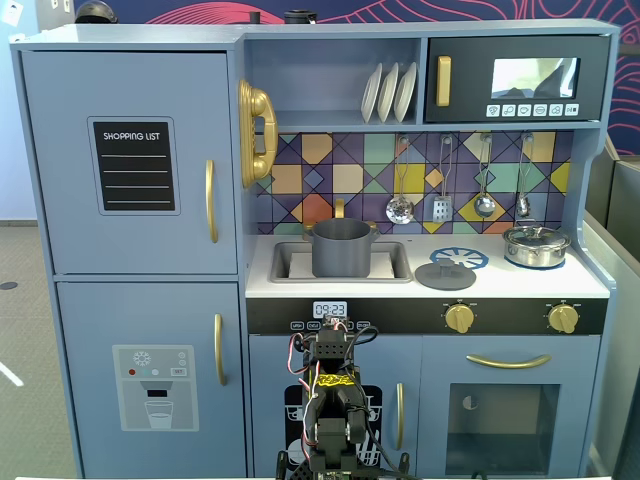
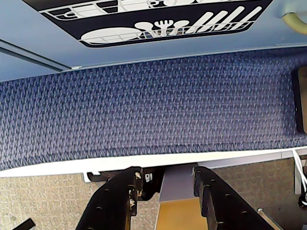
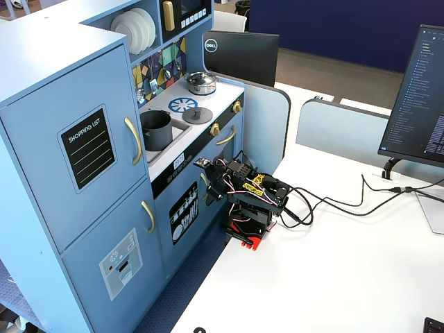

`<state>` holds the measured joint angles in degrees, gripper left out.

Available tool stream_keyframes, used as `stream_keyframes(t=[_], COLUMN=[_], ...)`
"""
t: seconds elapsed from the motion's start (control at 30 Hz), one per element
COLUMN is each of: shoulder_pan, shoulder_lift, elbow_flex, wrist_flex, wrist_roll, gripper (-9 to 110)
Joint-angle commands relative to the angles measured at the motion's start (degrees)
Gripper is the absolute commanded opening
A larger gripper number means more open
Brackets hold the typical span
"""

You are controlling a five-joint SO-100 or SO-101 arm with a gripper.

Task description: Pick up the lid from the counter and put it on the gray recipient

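Uncovered gray recipient [image 1: 341,248] in sink [image 1: 286,262]; lid [image 1: 445,274] alongside.

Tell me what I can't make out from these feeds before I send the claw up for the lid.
- Wrist view: lid and gray pot are out of frame; it shows only carpet, the cabinet base and the open claw.
- A fixed view: the gray pot's base is hidden by the sink wall; the arm is cut off by the bottom edge.
- Another fixed view: the lid is too small to judge its knob; the claw tips are hard to make out.
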<state>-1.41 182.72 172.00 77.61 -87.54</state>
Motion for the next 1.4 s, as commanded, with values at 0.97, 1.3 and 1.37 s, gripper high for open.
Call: stream_keyframes(t=[0.97, 1.3, 1.37], shoulder_pan=[16.79, 26.63, 29.18], shoulder_lift=[-20.04, -20.13, -20.57], elbow_flex=[-36.04, -44.74, -45.97], wrist_flex=[-4.48, -16.88, -20.13], wrist_roll=[-9.76, -16.17, -16.35], gripper=[0, 0, 0])
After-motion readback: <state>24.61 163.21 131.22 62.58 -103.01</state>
